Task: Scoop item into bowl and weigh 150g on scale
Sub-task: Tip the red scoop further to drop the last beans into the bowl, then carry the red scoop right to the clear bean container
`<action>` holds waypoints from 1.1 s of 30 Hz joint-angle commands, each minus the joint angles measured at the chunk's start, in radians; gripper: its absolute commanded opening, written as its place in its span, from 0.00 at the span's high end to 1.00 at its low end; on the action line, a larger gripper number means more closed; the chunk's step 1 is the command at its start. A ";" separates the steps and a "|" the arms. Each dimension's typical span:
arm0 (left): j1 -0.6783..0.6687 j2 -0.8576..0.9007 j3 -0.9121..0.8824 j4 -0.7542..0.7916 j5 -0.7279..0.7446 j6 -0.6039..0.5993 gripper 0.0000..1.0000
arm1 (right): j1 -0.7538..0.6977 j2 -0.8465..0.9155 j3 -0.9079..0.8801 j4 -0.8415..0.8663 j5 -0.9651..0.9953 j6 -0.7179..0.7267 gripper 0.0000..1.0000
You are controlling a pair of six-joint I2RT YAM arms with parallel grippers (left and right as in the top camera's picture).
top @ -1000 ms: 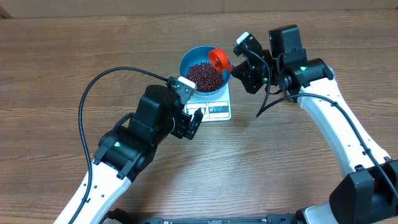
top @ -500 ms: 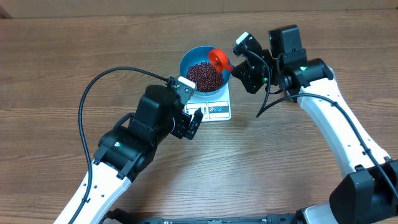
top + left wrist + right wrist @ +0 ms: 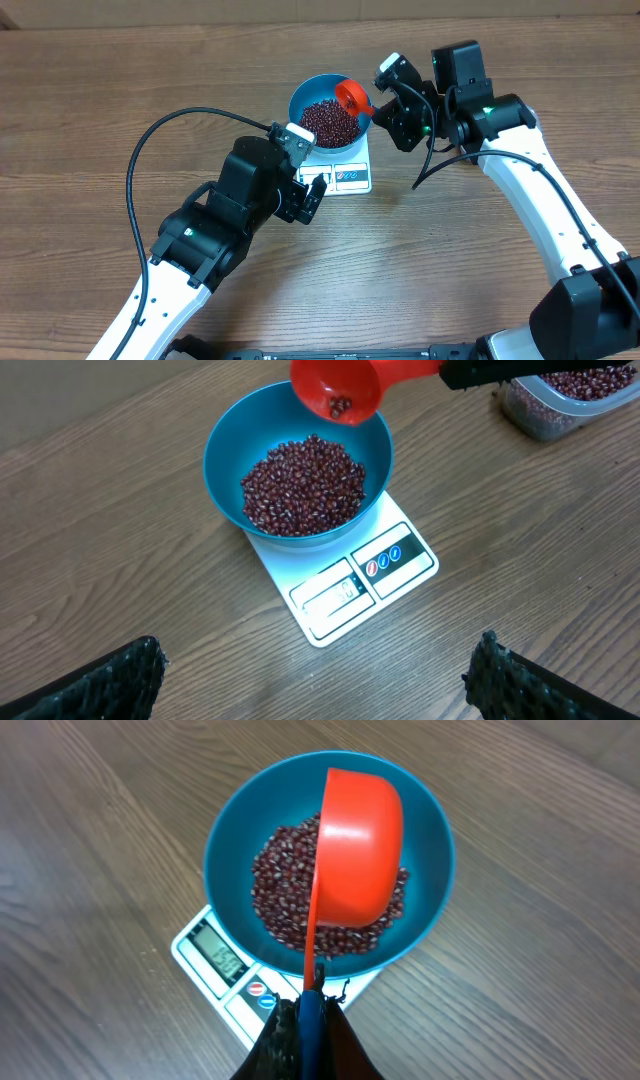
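Note:
The light blue bowl (image 3: 297, 104) stands on the white scale (image 3: 351, 176), and a maroon heap of beans (image 3: 328, 121) lies in it. My right gripper (image 3: 386, 100) is shut on the handle of a red scoop (image 3: 352, 95). The scoop is tipped over the bowl's right rim. From the left wrist view, a few beans (image 3: 340, 405) remain inside the scoop (image 3: 337, 385). My left gripper (image 3: 309, 195) hovers open and empty just in front of the scale, its fingertips (image 3: 128, 672) wide apart above bare table.
A clear plastic tub (image 3: 572, 395) with more beans sits on the wooden table right of the bowl; the right arm hides it in the overhead view. The scale's display (image 3: 222, 956) and buttons (image 3: 384, 556) face the left arm.

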 commanded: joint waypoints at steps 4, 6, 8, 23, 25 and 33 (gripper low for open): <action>0.004 0.002 -0.003 0.000 0.002 0.019 0.00 | 0.008 0.005 -0.003 -0.002 -0.014 -0.032 0.96; 0.004 0.002 -0.003 0.000 0.002 0.019 0.00 | 0.008 0.005 -0.003 0.005 0.038 -0.031 0.96; 0.004 0.002 -0.003 0.000 0.002 0.019 0.00 | 0.007 0.005 -0.003 0.015 -0.002 -0.001 0.96; 0.004 0.002 -0.003 0.000 0.002 0.019 0.00 | 0.012 0.005 -0.003 0.014 -0.053 -0.004 0.96; 0.004 0.002 -0.003 0.000 0.002 0.019 0.00 | 0.016 0.005 -0.003 0.003 -0.010 -0.019 0.96; 0.004 0.002 -0.003 0.000 0.002 0.019 0.00 | 0.015 0.005 -0.003 -0.004 0.016 -0.015 0.96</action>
